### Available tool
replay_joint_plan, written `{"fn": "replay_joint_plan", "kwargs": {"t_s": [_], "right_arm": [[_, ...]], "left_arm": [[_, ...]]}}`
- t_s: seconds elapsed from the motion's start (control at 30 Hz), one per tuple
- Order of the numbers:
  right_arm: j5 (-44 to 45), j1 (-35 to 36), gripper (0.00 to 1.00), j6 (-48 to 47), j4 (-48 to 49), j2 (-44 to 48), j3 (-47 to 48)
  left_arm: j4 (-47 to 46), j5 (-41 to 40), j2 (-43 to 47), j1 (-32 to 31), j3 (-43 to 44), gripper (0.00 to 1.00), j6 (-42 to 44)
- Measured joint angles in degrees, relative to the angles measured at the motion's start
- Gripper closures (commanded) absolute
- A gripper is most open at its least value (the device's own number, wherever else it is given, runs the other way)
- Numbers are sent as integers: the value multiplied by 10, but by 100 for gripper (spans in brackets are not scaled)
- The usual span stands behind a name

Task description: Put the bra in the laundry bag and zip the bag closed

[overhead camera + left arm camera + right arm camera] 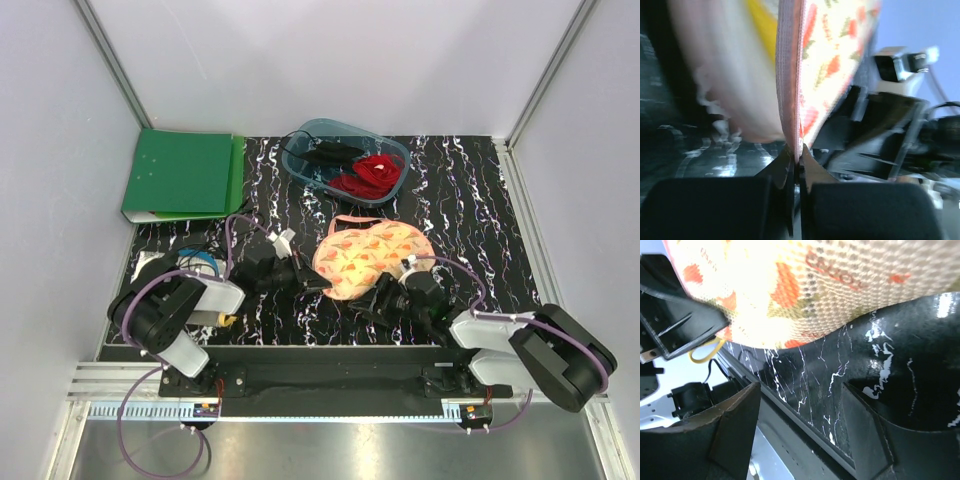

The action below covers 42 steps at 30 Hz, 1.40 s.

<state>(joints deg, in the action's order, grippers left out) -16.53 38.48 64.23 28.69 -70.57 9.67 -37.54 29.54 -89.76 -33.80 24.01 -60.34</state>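
The peach-pink laundry bag [372,255] lies mid-table, folded nearly closed. My left gripper [318,284] is shut on the bag's pink trim at its near-left edge; the left wrist view shows the trim [788,80] pinched between the fingertips of the gripper [796,156]. A strip of the yellow bra [762,24] shows inside the bag against the pale lining; it is hidden in the top view. My right gripper [386,298] is open and empty just in front of the bag's near edge. In the right wrist view the gripper [800,425] is over the bare table, below the bag [805,285].
A blue-grey plastic tub [392,150] at the back holds a red garment [372,175] and a black garment [325,155]. A green binder [183,175] lies at the back left. The table's near edge rail [805,435] runs in front of my right gripper.
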Motion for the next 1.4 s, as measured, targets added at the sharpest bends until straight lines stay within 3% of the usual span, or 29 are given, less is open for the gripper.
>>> {"fn": "replay_joint_plan", "kwargs": {"t_s": [0.33,0.47,0.63,0.9,0.97,1.03,1.13,1.2,1.3,1.4], "right_arm": [[85,0,25,11,19,56,-24],[104,0,30,25,36,20,-21],[112,0,32,54,124,-56,-21],[115,0,63,76,207,-151,-2],[115,0,67,82,203,-152,2],[115,0,74,86,188,-151,13],[116,0,81,92,153,-130,24],[116,0,83,96,128,-117,29],[115,0,85,107,87,-108,44],[114,0,86,124,49,-108,63]], "left_arm": [[-184,51,-53,2,-26,100,-149],[-200,52,-57,2,-35,100,-165],[-204,52,-57,2,-35,100,-173],[-120,46,-12,3,-26,99,-128],[-64,39,9,3,-10,85,-97],[11,21,40,2,11,78,-54],[99,-6,72,3,43,51,7],[143,-25,86,3,61,24,43],[213,-70,112,0,75,20,94],[280,-134,155,-15,75,29,140]]}}
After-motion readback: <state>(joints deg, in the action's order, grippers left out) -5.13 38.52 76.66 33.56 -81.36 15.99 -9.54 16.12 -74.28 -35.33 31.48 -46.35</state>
